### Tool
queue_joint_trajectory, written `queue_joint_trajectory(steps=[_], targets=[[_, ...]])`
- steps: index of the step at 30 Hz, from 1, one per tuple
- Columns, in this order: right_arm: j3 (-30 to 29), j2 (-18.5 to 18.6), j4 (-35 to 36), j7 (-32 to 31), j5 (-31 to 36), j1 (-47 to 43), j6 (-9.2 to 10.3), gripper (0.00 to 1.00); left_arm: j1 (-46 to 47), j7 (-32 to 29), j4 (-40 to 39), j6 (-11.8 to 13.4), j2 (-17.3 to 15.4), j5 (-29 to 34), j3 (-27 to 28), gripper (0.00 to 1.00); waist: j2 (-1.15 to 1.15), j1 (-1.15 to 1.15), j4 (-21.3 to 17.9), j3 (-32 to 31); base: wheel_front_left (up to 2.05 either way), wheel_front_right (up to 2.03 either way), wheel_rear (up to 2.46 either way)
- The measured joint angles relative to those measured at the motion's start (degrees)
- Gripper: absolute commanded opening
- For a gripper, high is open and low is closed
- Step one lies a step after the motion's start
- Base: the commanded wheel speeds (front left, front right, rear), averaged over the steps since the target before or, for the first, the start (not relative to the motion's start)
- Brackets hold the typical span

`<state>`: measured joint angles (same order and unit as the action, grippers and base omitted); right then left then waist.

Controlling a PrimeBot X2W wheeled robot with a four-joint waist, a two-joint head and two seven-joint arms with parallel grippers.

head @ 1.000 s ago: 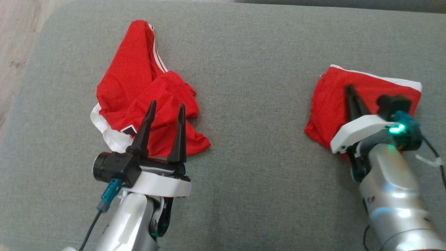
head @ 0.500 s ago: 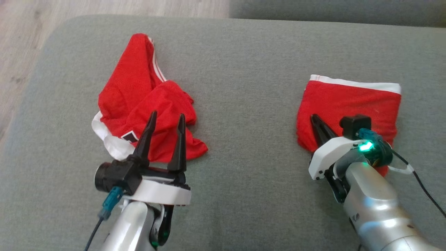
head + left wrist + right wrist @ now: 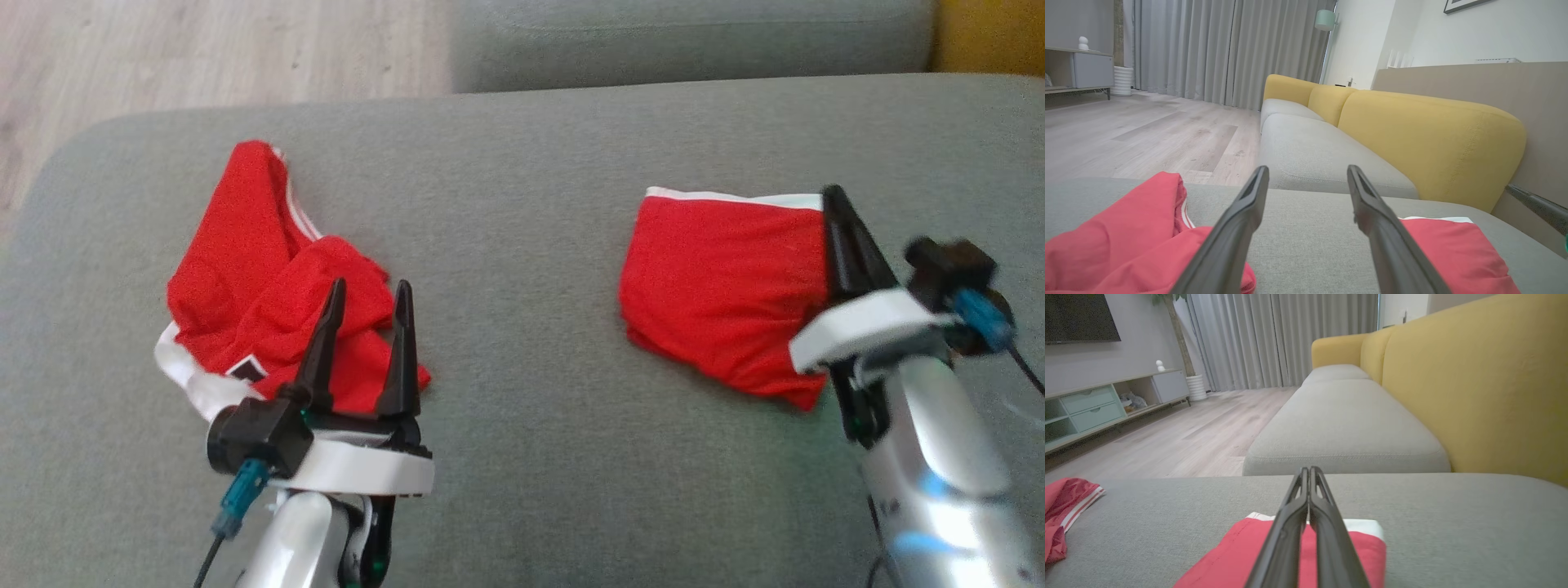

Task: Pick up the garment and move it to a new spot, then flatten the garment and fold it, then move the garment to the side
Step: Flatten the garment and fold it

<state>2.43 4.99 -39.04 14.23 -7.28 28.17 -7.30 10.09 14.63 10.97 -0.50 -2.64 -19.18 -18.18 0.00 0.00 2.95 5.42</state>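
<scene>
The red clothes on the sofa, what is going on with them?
A two-armed robot is working on two red garments on a grey sofa cushion. Its left gripper is open, over the near edge of the crumpled garment. Its right gripper is shut at the right edge of the folded garment, gripping nothing visible.

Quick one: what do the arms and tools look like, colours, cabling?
Both match: left tool and right tool each have two long, tapering black fingers on a white collar, above a glossy silver forearm. A black camera block sits beside each collar, with a teal plug and a dark cable trailing off.
</scene>
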Motion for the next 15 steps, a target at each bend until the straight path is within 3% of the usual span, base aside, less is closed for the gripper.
queue_joint_trajectory(steps=[2,3,4,8,15], targets=[[-2.1,-0.3,4.8,0.1,0.8,-3.6,0.00,0.05,-0.5,0.0,-0.1,0.0,0.0,0.0,0.1,1.00,0.00,0.00,-1.0,-0.5,0.00,0.00,0.00],[-3.1,-0.5,7.1,0.1,1.0,-5.5,0.00,0.65,-0.7,0.0,-0.1,0.0,0.0,0.0,0.2,1.00,0.00,0.00,-1.5,-0.7,0.00,0.00,0.00],[-4.0,-0.7,9.3,0.1,1.5,-7.5,0.00,1.00,-0.9,0.0,-0.1,0.0,0.0,0.0,0.3,1.00,0.00,0.00,-1.9,-0.9,0.00,0.00,0.00],[-6.4,-1.5,15.4,0.1,1.7,-14.3,0.00,1.00,-1.3,0.0,0.0,0.0,0.0,0.0,0.7,1.00,0.00,0.00,-3.0,-1.6,0.00,0.00,0.00],[-5.6,-2.1,18.0,0.1,-1.3,-20.2,0.00,1.00,-2.6,0.0,0.4,0.0,0.0,1.2,0.8,1.00,0.00,0.01,-3.8,-1.6,0.00,0.00,0.00]])
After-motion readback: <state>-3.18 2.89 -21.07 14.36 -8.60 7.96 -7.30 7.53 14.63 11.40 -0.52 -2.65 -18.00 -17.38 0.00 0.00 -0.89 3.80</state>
